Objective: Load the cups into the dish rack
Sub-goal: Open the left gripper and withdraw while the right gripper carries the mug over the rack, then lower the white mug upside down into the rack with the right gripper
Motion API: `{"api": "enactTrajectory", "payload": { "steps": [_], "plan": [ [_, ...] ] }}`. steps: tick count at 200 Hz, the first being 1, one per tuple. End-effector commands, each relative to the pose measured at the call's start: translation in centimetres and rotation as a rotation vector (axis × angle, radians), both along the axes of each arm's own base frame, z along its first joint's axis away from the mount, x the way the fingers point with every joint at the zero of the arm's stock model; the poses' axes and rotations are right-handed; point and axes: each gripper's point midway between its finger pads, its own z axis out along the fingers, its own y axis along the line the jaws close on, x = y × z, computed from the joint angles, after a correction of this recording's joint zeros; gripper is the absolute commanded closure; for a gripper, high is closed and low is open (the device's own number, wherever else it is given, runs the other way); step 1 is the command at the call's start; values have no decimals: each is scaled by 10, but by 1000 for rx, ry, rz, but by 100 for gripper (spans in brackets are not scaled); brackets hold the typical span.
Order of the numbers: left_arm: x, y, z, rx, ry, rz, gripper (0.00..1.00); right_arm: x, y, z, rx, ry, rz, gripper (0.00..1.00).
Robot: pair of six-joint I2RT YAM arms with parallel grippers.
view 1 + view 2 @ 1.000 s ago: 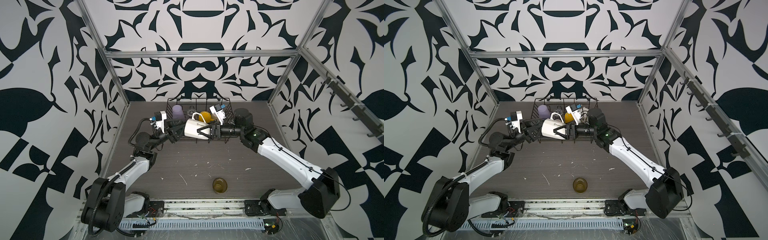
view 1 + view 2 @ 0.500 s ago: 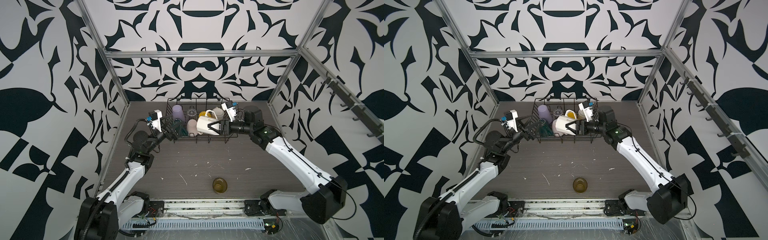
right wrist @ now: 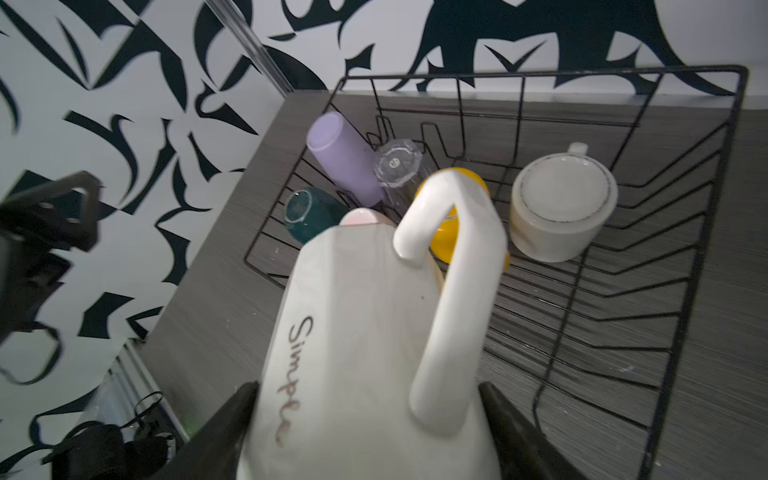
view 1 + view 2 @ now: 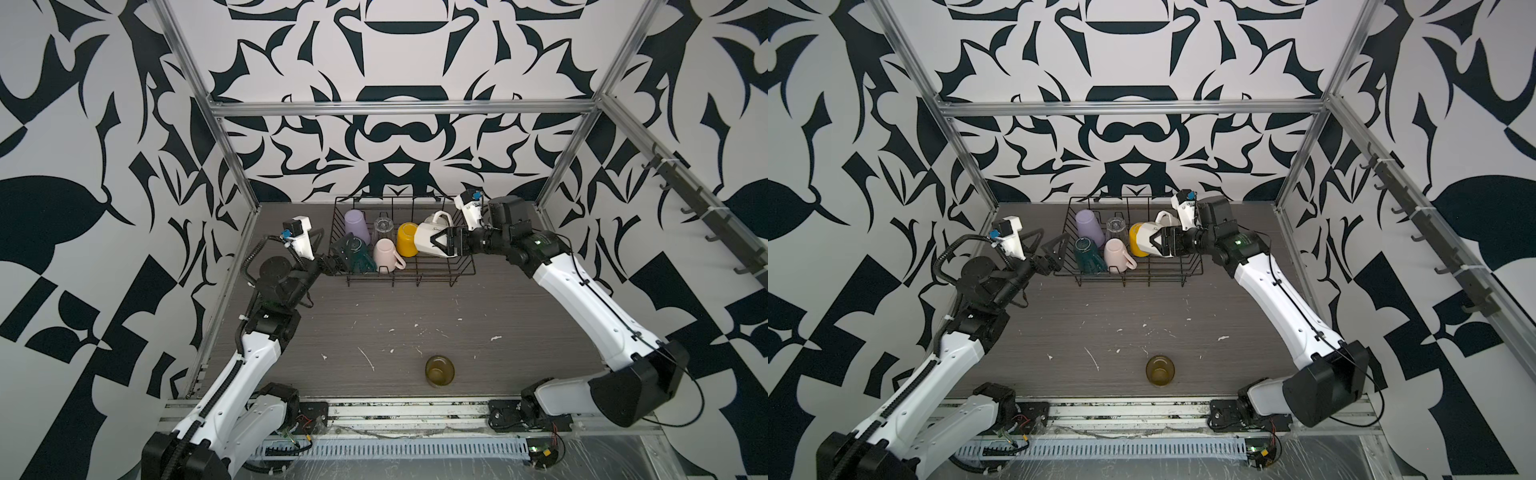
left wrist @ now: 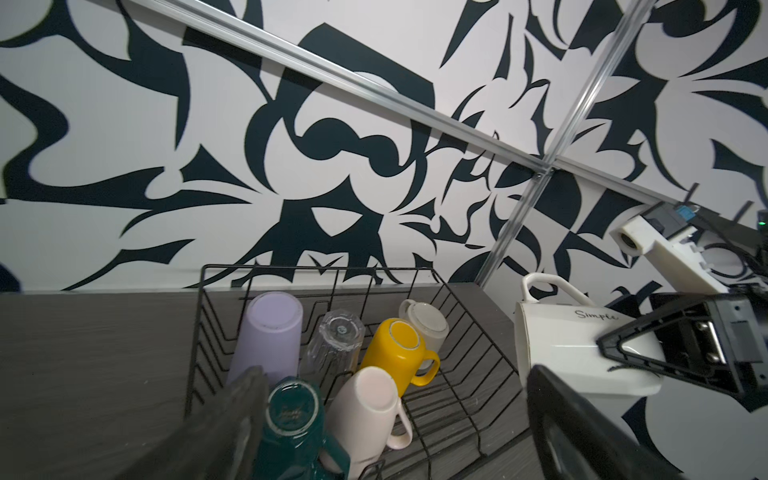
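1. Grey wood-grain worktop [image 4: 374, 316] carries everything, with white flecks across its middle.
2. Black wire dish rack [image 4: 415, 275] stands at the far edge, its long side running across both top views.
3. Left claw [image 4: 1047, 245] hangs wide open and empty just beside the rack's left end, near the dark green mug [image 4: 353, 253].
4. Right claw [image 3: 365, 390] grips the white faceted mug [image 4: 424, 239] above the rack's right half. The mug lies on its side, long axis along the rack, handle up, free end pointing at the yellow mug [image 4: 406, 243] just beside it.
5. Bottoms-up cups crowd the rack's left half: lilac tumbler [image 4: 356, 224], clear glass [image 4: 383, 226], pink mug [image 4: 384, 255]. A cream mug [image 3: 563, 208] sits inverted beyond the held mug.
6. Olive glass [image 4: 439, 370] stands upright near the front edge, well apart from the rack.
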Motion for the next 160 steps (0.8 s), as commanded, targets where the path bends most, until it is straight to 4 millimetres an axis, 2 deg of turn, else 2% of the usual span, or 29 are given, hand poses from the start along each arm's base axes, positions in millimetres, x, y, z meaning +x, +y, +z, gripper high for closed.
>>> {"api": "enactTrajectory", "payload": {
  "steps": [1, 62, 160],
  "plan": [
    [-4, 12, 8, 30, 3, 60, 1, 14, -14, 35, -66, -130, -50, 100],
    [-7, 34, 9, 35, 24, 178, 1, 35, -31, 7, -234, -72, -118, 100],
    [-12, 43, 10, 47, 31, 219, 1, 66, -39, -37, -417, 31, -131, 100]
  ]
}}
